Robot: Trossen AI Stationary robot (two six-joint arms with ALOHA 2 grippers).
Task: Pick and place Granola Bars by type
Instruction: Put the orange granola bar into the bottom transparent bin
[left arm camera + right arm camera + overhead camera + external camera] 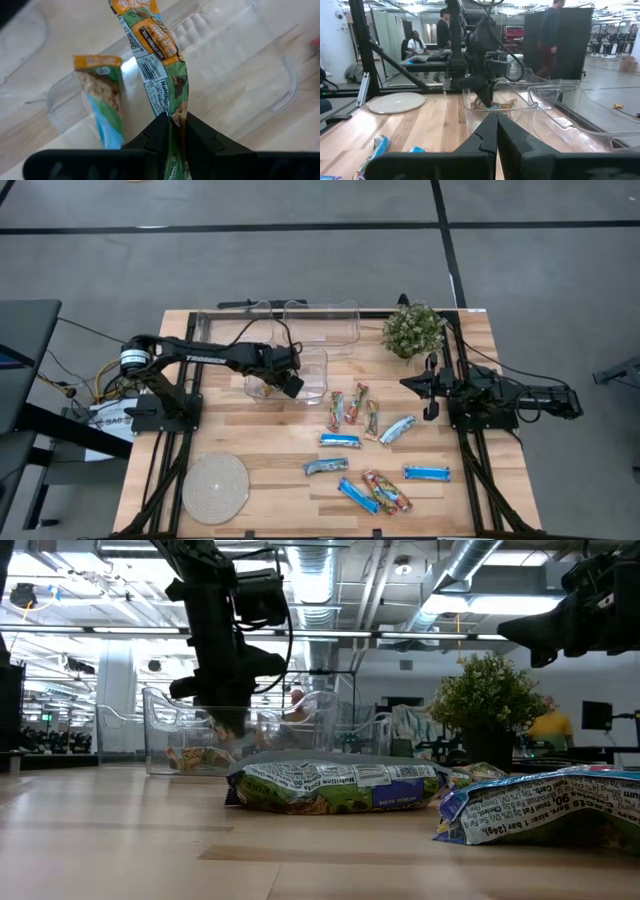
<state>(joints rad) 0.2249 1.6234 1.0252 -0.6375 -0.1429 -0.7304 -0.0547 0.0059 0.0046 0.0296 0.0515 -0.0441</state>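
In the left wrist view you see a granola bar (159, 75) with an orange, white and green wrapper, printed with a barcode and nutrition text. It hangs lengthwise from the left claw (176, 131), whose fingers are closed tight on one end of the wrapper. A second bar (102, 97) of the same orange-and-green kind lies just beside it, flat on the floor of a clear bin (260, 75).

In the high view the left claw (287, 378) reaches down into the small clear bin (318, 370) near the counter's middle; two clear bins (320, 320) of about the same size stand behind it, a small gap between them. Those two look empty.

The remaining bars (370, 445) lie scattered on the counter (260, 430) right of that bin: multicoloured ones (336, 411) nearest it, silvery-blue (397, 428) and bright blue ones (427, 473) farther out.

The right claw (496, 131) waits with its fingers pressed together, holding nothing, above the counter's right edge beside the potted plant (412, 330). A round woven disc (215, 485) rests at the near-left corner.
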